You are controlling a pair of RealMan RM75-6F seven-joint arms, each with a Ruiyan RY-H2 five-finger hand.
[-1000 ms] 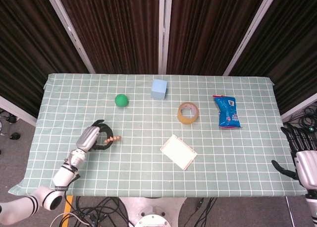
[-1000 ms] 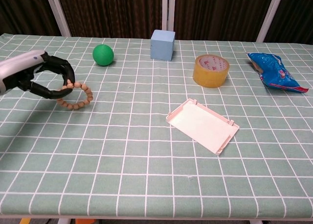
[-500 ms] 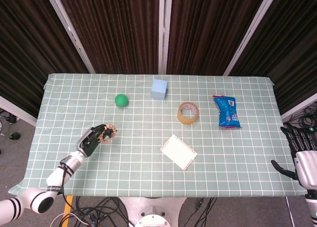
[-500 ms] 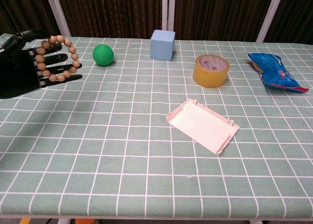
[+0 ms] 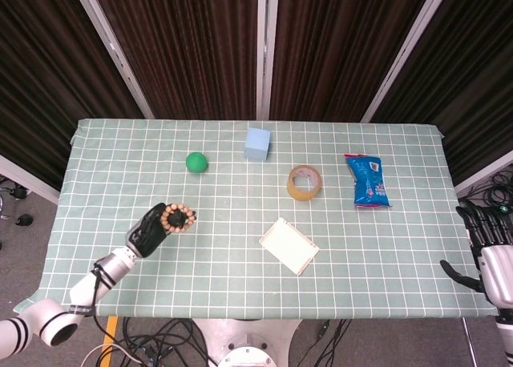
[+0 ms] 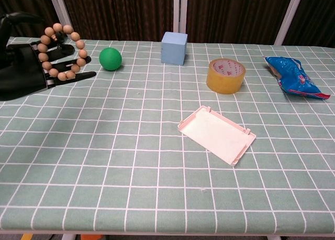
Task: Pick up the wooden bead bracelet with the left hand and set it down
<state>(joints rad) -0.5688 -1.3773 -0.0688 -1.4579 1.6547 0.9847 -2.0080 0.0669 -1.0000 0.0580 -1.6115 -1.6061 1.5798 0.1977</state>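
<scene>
The wooden bead bracelet [image 5: 178, 219] [image 6: 62, 52] is a ring of tan beads, off the cloth near the table's left side. My left hand [image 5: 151, 231] [image 6: 26, 67] holds it, palm turned towards the cameras, with the ring looped over its dark fingers. In the chest view the bracelet hangs level with the green ball, to its left. My right hand [image 5: 490, 259] hangs beyond the table's right edge, fingers apart and empty; the chest view does not show it.
On the green checked cloth [image 6: 131, 166] lie a green ball [image 5: 196, 163] [image 6: 110, 58], a light blue cube [image 5: 257, 143] [image 6: 174, 47], a tape roll [image 5: 304, 183] [image 6: 225, 76], a blue snack bag [image 5: 368, 181] [image 6: 296, 78] and a white tray [image 5: 288, 245] [image 6: 216, 134].
My left hand has lifted the bracelet off the cloth and turned palm outward, carrying it up and slightly right. The right hand has stayed put.
</scene>
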